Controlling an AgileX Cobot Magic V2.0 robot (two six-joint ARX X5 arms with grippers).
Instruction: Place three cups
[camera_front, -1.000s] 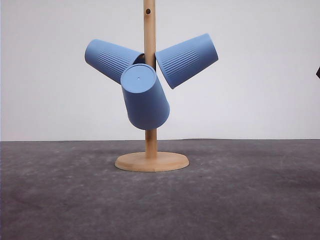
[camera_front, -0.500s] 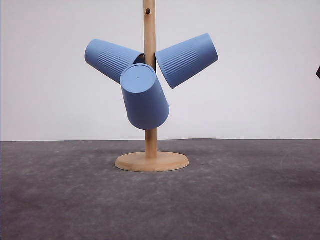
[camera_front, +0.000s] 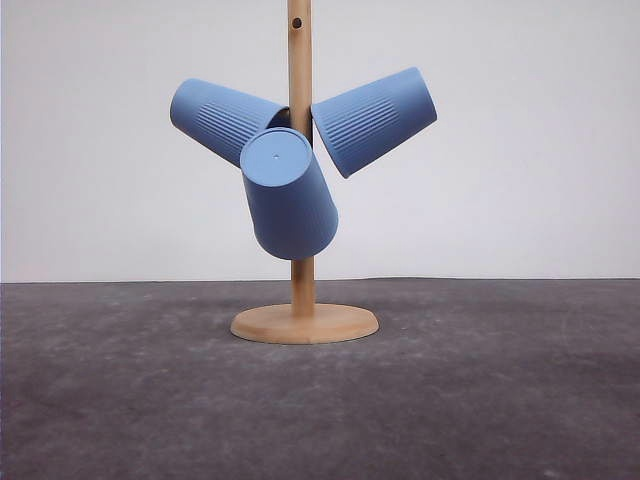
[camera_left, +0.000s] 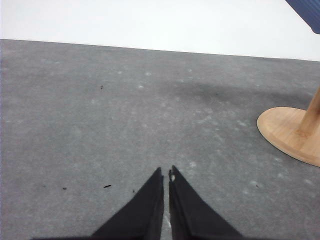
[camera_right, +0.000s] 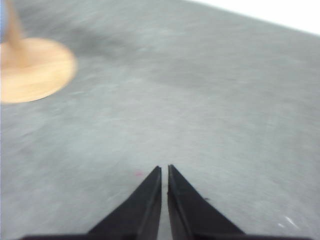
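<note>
All three blue cups (camera_front: 290, 195) hang tilted on the wooden cup tree (camera_front: 300, 60), above the table (camera_front: 500, 400) and both empty, pressed-together claws, left claw (camera_left: 166, 175) and right claw (camera_right: 164, 171), neither clearly nearer.

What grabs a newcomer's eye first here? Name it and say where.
Three light-blue cups hang upside down on a wooden stand at the middle of the grey table: one tilts left, one right, one toward the camera. In the wrist views, the left pincer and right pincer are shut and hold nothing.
</note>
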